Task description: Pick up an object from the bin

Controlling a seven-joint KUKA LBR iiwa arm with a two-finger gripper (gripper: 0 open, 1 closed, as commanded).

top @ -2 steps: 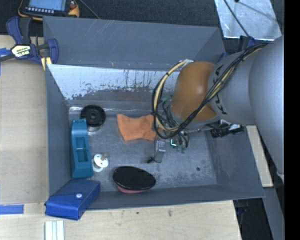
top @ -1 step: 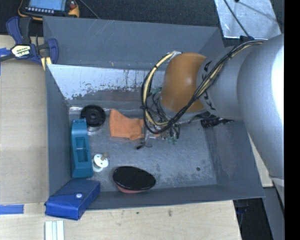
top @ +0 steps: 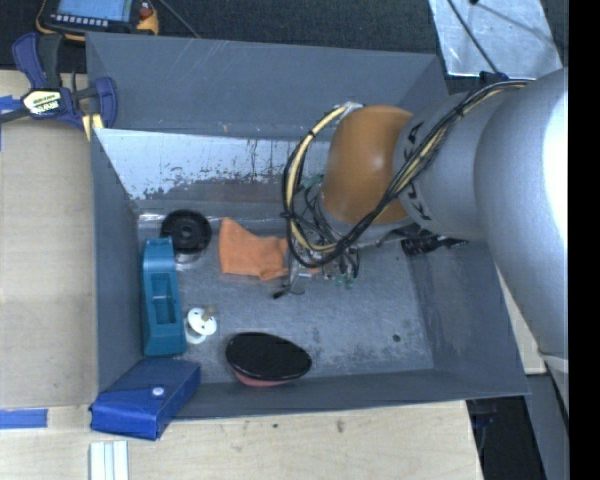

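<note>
Fingers (top: 288,288): apart or together, cannot tell; tips beside crumpled orange cloth (top: 250,253) on speckled grey bin (top: 380,318) floor.

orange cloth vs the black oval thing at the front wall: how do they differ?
The orange cloth is crumpled with an irregular outline; the black oval object has a smooth, rounded one. The cloth lies mid-bin, right beside the claw; the oval object lies by the front wall, well apart from it. The cloth is orange all over; the oval object shows a pinkish edge underneath. Both rest on the bin floor.
</note>
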